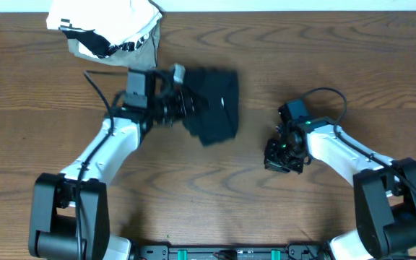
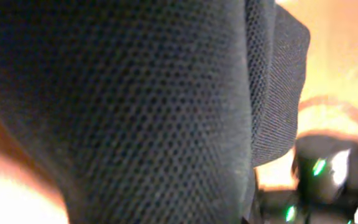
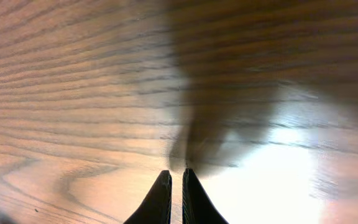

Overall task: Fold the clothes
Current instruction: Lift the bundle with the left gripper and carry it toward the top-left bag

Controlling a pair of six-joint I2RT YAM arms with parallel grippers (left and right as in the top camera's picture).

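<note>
The black garment point(image 1: 215, 105) is held above the wooden table point(image 1: 266, 217) a little left of the middle, as a compact dark patch with folds too dark to read from overhead. No logo or neck tag can be made out on it. The left gripper point(image 1: 185, 105) reaches in from the left and meets the garment's left edge, where its fingertips are lost against the black cloth. From the left wrist, the garment point(image 2: 135, 112) fills nearly the whole view as close, blurred mesh fabric. No finger shows there, but this gripper is clamped on the cloth, not merely resting against it. Past the fabric's right edge is a strip of glowing table and, low down, a blurred dark shape with green lights point(image 2: 319, 168), too soft to identify. The right gripper point(image 1: 282, 156) is well apart from the garment, to its right, and points down at bare wood. Its wrist view shows the right gripper point(image 3: 174, 190) with its two dark fingertips drawn together, a thin slit between them and nothing in it, above the table point(image 3: 73, 93). A white and grey bundle point(image 1: 107, 29) with striped trim sits at the table's far left edge, its top cut off by the frame.
</note>
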